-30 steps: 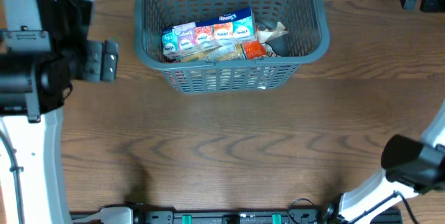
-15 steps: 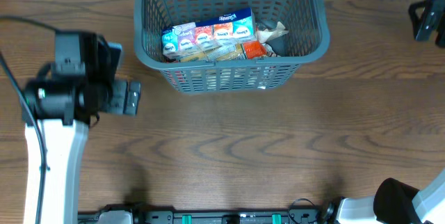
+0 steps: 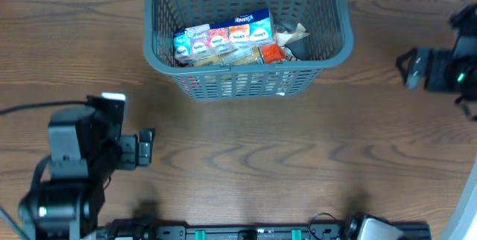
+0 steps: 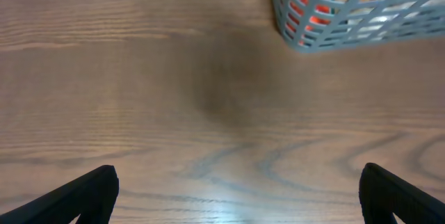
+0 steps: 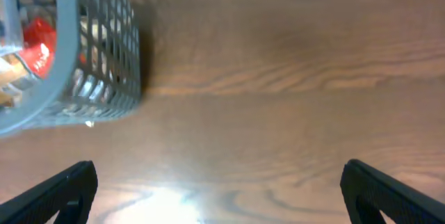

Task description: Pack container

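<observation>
Overhead: container [image 3: 238, 83] far rim cropped | left end effector [image 3: 146, 144] wide | right end effector [image 3: 408, 67] wide

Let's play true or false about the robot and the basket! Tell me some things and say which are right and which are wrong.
1. The basket has snack packs inside it. True.
2. The left jaws are holding a snack pack. False: they are open and empty, above the wooden table.
3. The basket has tipped over onto its side. False: it stands upright with its opening facing up.
4. Neither the left jaws nor the right jaws touch the basket. True: the left jaws are off to one side of it and the right jaws off to the other.
</observation>
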